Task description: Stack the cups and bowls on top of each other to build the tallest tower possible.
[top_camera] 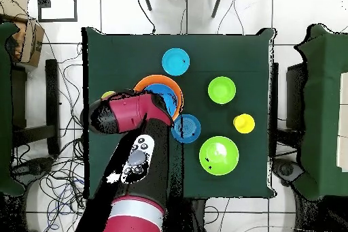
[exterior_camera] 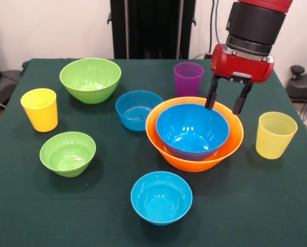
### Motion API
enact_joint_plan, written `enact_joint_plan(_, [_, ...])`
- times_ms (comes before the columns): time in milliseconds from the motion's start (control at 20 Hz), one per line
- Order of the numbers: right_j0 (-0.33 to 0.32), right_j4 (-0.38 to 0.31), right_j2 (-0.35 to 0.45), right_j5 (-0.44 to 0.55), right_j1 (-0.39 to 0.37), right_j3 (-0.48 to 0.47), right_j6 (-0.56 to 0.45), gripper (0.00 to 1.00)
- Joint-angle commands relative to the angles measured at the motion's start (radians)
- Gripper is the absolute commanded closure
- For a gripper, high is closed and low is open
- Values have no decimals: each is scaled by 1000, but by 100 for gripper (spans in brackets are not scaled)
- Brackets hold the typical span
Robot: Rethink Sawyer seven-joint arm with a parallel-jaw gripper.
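Note:
The orange bowl [exterior_camera: 196, 163] stands right of the table's centre with the large blue bowl [exterior_camera: 192, 129] nested in it; both also show in the overhead view [top_camera: 153, 79] [top_camera: 167, 101]. My gripper [exterior_camera: 224, 108] is open and empty, its fingertips just above the back right rim of this stack. The purple cup [exterior_camera: 188, 78] stands behind the stack. The pale yellow ribbed cup [exterior_camera: 275, 135] is to its right. The opaque yellow cup [exterior_camera: 40, 109] is at the far left. The medium green bowl [exterior_camera: 90, 80], the small green bowl [exterior_camera: 67, 153] and two small blue bowls [exterior_camera: 138, 109] [exterior_camera: 161, 197] stand apart, all upright.
The table is covered with a dark green cloth [exterior_camera: 256, 206]. In the overhead view my arm [top_camera: 129, 113] covers the purple cup and part of the stack. Cables lie on the floor around the table.

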Motion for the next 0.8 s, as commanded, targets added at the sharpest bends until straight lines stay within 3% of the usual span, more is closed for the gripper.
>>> enact_joint_plan(50, [22,20,43,-57,23,-21,162,0])
enact_joint_plan(450, [-18,21,77,-26,-29,3,114,0])
enact_joint_plan(800, [-146,8,167,72,-145,23,-40,0])
